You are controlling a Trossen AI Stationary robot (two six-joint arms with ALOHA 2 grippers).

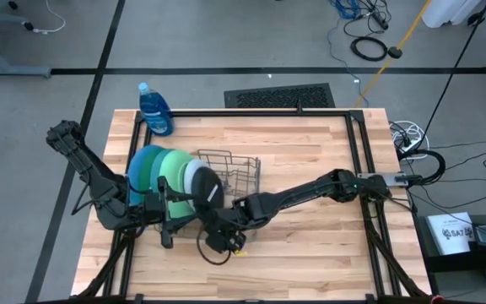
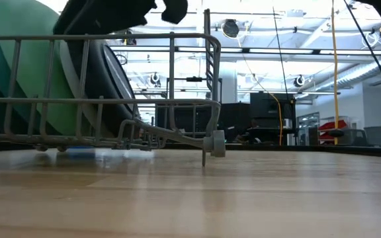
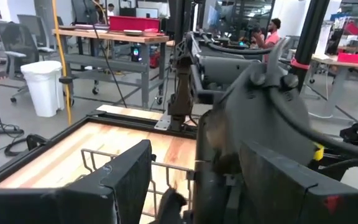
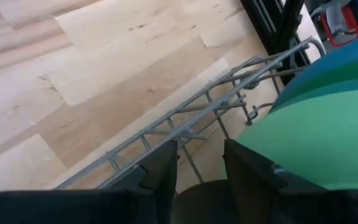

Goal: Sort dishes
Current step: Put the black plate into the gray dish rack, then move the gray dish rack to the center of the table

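Observation:
Six plates stand on edge in the grey wire rack [image 1: 239, 173], ordered by size: large blue [image 1: 144, 169], dark green [image 1: 160, 167], teal, light green [image 1: 177, 173], pale blue-white [image 1: 197, 179] and smallest black [image 1: 213, 192]. My right gripper [image 1: 218, 221] reaches in from the table's right and is part open around the black plate's rim. My left gripper [image 1: 182, 223] is open and empty just near of the plates, pointing toward the table's right. Its fingers [image 3: 123, 180] point toward my right arm's wrist [image 3: 253, 112]. My right gripper has the black plate's upper rim [image 4: 199, 199] between its two fingers [image 4: 161, 171], coming from above and the near side. The plate stands on edge in the rack, leaning back toward the pale blue-white plate.
A blue soap bottle [image 1: 154, 110] stands at the table's far left corner. A black frame [image 1: 357, 160] runs round the table. Bare wood [image 1: 310, 245] lies to the right of and near of the rack. A small yellow thing [image 1: 240, 251] lies near my right gripper.

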